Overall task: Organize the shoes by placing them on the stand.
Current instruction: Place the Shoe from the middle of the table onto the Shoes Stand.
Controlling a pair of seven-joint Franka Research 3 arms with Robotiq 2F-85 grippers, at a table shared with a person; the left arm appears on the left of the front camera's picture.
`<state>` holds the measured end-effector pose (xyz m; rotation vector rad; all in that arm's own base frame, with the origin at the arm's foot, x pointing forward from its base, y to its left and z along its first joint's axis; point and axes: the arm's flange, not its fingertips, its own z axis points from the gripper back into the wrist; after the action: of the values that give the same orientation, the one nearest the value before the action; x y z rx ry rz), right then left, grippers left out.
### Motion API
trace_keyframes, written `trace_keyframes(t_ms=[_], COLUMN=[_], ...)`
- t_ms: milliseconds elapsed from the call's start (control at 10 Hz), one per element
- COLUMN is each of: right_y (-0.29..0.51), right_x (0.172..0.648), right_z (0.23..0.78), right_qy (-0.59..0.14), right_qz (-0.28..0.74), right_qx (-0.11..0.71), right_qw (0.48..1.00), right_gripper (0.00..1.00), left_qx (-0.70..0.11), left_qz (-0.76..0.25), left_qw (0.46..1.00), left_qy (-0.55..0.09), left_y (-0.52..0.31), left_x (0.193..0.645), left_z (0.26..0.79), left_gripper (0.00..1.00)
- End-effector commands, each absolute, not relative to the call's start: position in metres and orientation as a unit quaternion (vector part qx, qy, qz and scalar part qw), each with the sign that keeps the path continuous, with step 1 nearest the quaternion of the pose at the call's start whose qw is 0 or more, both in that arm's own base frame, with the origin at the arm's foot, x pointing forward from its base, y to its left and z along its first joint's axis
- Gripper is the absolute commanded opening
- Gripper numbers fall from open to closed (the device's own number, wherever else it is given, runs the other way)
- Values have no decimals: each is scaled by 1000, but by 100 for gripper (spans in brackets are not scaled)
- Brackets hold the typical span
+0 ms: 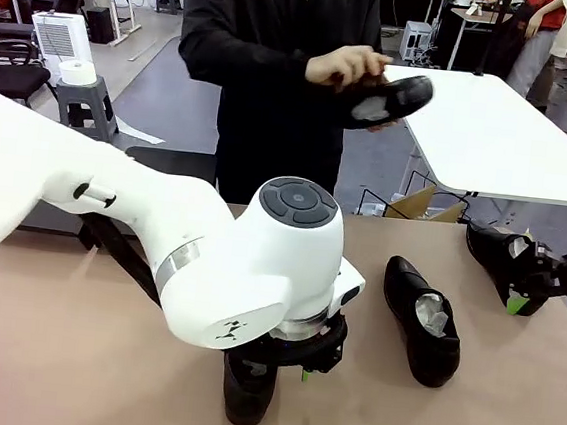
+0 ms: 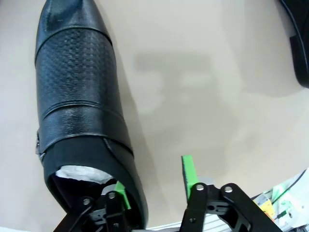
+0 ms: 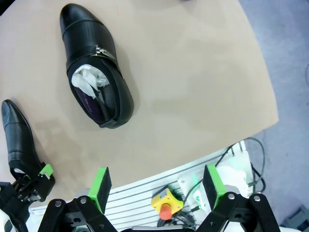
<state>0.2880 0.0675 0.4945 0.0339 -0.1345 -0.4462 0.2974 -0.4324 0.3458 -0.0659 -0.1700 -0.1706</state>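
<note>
One shoe (image 2: 77, 96), half-hidden in front, seems loosely straddled by left fingers (image 2: 187, 171)

The nearest dress shoe (image 2: 79, 92) is glossy black with a finely dotted embossed band, its paper stuffing (image 2: 79, 173) white; the tabletop (image 2: 203, 96) is tan; the right gripper (image 3: 157, 173) is black with green pads (image 3: 101, 186)

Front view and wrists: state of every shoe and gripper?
Left gripper: open, straddling a shoe's side wall.
That glossy black leather shoe: sole down, paper-stuffed, not clamped.
Right gripper: open, empty.
Far-right black shoe: lying beside it.
Middle black shoe: lying free, paper-stuffed.
Fourth black shoe: held in person's hands.
</note>
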Motion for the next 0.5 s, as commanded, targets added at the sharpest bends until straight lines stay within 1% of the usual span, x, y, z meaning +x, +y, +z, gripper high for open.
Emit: trace_keyframes(t_ms=[0, 100, 400], right_y=[69, 69, 69], right_x=[292, 292, 292], right_z=[494, 494, 494], right_qy=[-71, -71, -71], right_qz=[-215, -215, -215], right_qx=[28, 28, 28], right_qw=[973, 973, 973], right_gripper=[100, 100, 100], left_qx=[-13, -9, 3], left_qz=[-74, -73, -63], left_qw=[992, 993, 994], left_qy=[-99, -97, -89], left_y=[-441, -440, -432], left_x=[300, 301, 306], left_z=[346, 346, 342], left_gripper=[8, 0, 0])
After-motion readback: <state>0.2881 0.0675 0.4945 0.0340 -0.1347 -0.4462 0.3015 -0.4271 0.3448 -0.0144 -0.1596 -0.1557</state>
